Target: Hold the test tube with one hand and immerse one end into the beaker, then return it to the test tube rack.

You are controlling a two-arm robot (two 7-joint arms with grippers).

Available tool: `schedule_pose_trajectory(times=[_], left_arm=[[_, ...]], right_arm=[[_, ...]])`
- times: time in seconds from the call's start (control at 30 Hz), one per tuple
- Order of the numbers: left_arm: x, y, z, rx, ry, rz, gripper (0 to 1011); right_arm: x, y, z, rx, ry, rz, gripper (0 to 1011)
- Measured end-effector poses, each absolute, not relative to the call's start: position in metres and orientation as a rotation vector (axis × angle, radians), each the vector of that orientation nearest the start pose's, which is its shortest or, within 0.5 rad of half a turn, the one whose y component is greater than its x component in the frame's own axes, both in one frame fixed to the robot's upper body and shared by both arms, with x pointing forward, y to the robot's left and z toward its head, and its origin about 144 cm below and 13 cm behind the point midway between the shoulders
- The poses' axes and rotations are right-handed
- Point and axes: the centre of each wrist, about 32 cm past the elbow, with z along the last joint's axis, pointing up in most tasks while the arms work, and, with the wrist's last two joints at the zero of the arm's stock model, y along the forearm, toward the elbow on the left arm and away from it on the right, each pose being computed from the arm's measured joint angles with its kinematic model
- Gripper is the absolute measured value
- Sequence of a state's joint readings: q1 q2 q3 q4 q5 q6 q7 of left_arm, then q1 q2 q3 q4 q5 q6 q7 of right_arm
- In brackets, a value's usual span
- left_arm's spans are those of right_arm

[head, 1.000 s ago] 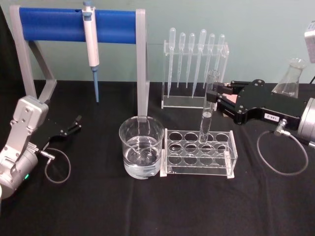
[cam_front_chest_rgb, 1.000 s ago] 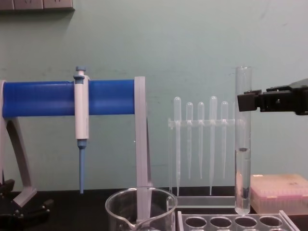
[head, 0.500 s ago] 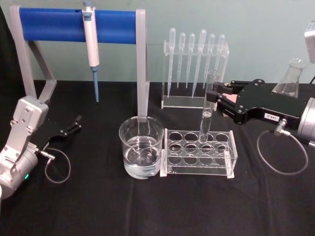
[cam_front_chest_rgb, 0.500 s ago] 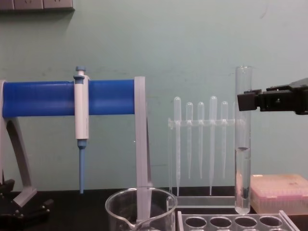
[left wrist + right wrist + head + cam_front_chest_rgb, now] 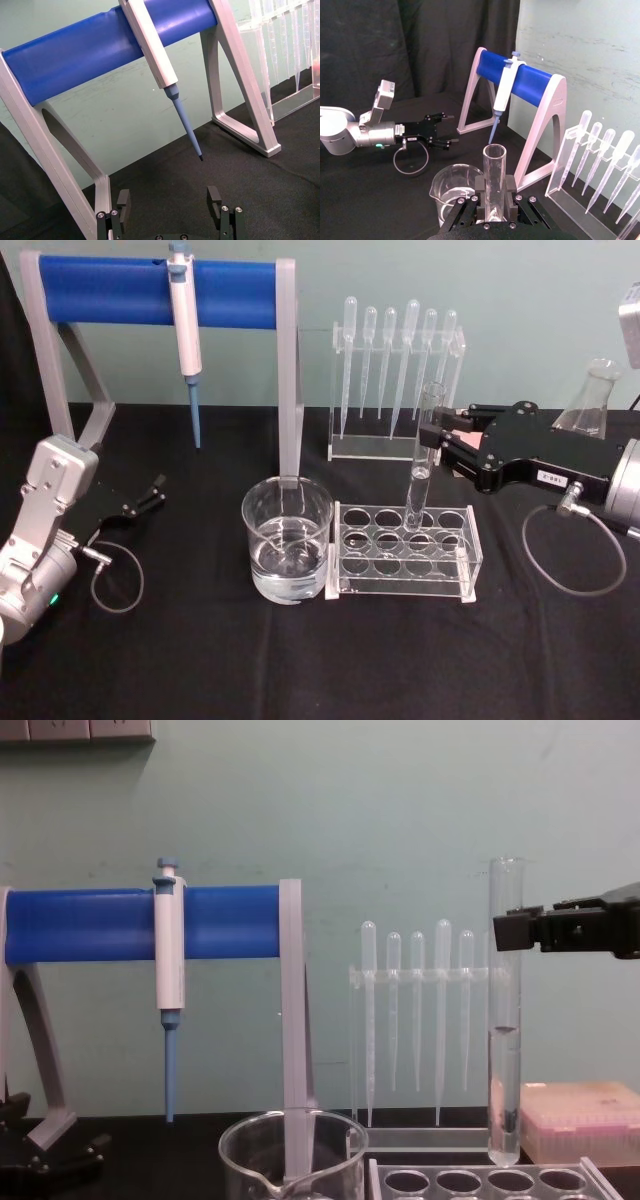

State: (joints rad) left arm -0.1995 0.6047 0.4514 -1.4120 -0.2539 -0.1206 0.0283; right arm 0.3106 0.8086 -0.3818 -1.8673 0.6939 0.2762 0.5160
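The right gripper (image 5: 432, 440) is clamped on the test tube (image 5: 420, 475) up near its top, tube hanging straight below it, tip just over the rack (image 5: 405, 552). Guessing the dip's next: swing left and down to the beaker (image 5: 288, 540). The left gripper (image 5: 150, 492) is parked, spread open.

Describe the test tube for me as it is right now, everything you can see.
The long clear glass test tube with a flared open rim is nearly upright, with clear liquid in its lower part. The black two-finger right gripper clamps it below the rim. Its round bottom hangs at a back-row hole of the clear rack; contact unclear.
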Motion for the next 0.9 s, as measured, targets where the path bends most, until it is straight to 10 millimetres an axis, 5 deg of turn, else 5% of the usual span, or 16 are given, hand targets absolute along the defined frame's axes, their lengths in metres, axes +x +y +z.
schedule_pose_trajectory(times=[0.9], left_arm=[[0.4886, 0.3096, 1.1398, 0.304, -0.285, 1.248, 1000]], right_arm=[[0.4815, -0.2949, 1.3122, -0.173, -0.088, -0.611, 241]])
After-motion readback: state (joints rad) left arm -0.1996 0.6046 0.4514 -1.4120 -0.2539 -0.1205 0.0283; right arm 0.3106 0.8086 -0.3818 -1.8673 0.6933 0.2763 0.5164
